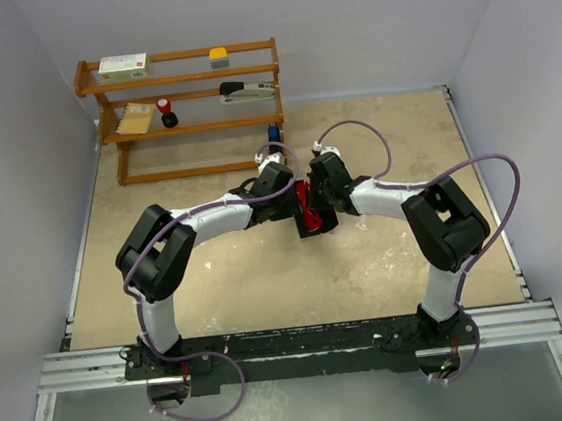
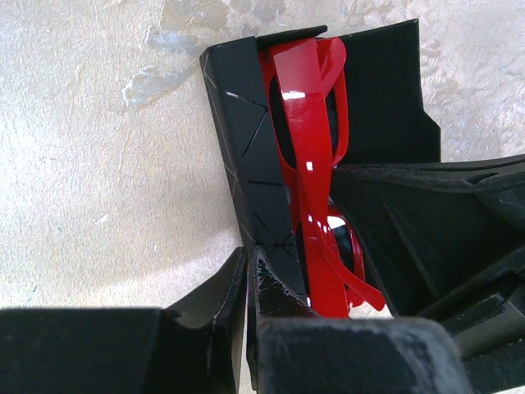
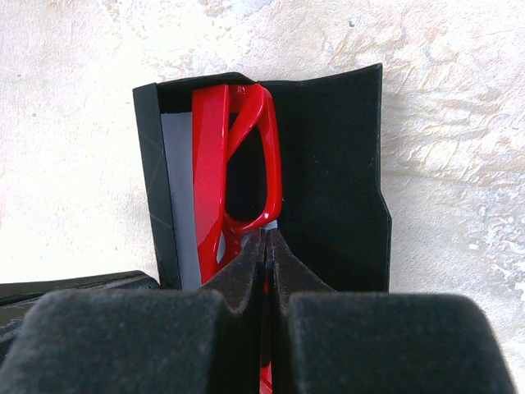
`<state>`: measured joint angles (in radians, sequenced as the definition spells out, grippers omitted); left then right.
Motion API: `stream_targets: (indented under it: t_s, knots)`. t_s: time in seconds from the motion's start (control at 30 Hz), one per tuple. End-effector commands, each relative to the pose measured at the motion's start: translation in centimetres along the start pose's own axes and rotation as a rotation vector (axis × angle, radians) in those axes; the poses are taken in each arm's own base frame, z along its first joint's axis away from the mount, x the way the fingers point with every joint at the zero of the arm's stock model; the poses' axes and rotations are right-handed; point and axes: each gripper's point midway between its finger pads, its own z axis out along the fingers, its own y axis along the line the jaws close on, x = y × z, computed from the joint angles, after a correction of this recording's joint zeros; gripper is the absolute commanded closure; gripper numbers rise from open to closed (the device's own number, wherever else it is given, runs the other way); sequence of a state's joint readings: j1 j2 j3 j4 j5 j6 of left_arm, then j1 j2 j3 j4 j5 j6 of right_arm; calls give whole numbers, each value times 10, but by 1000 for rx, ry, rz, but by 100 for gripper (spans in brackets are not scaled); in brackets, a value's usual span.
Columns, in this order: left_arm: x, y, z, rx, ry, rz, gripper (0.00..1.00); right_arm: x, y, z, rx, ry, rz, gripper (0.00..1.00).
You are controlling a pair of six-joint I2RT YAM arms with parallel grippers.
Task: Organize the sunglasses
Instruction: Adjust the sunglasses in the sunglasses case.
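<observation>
The red sunglasses (image 1: 306, 213) lie folded inside the open black case (image 2: 246, 139) at the table's middle, where both grippers meet. In the left wrist view the sunglasses (image 2: 308, 139) rest along the case's left wall. My left gripper (image 2: 246, 256) is shut on that wall's near end. In the right wrist view the sunglasses (image 3: 212, 164) sit in the case (image 3: 336, 180) over a pale blue-grey layer (image 3: 176, 189). My right gripper (image 3: 267, 238) is shut empty just over the glasses' frame, and red shows between its fingers. In the top view my left gripper (image 1: 293, 204) and right gripper (image 1: 317, 207) hide most of the case.
A wooden shelf rack (image 1: 192, 129) stands at the back left. It holds a white box (image 1: 123, 65), a yellow item (image 1: 217, 53), a stapler (image 1: 246, 90) and small red and black things. A small blue object (image 1: 273, 132) stands beside the rack. Grey walls close in both sides.
</observation>
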<state>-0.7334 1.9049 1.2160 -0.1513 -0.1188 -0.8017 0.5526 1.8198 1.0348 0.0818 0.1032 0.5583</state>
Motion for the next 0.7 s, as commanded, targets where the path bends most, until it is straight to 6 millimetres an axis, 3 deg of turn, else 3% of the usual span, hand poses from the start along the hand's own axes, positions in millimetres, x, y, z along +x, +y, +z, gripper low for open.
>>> stream_targets:
  t_s: [0.0, 0.2, 0.47, 0.67]
  knots:
    - [-5, -25, -6, 82, -18, -12, 100, 17, 41, 0, -125, 49, -19, 100]
    - [-3, -20, -6, 63, -19, -10, 100, 12, 32, -9, -78, 31, -29, 100]
    - [-2, -12, -11, 38, -29, -5, 100, -2, 38, -23, -102, -5, -30, 100]
    - [-1, -13, -10, 41, -23, -3, 100, -4, 44, -20, -121, 9, -39, 100]
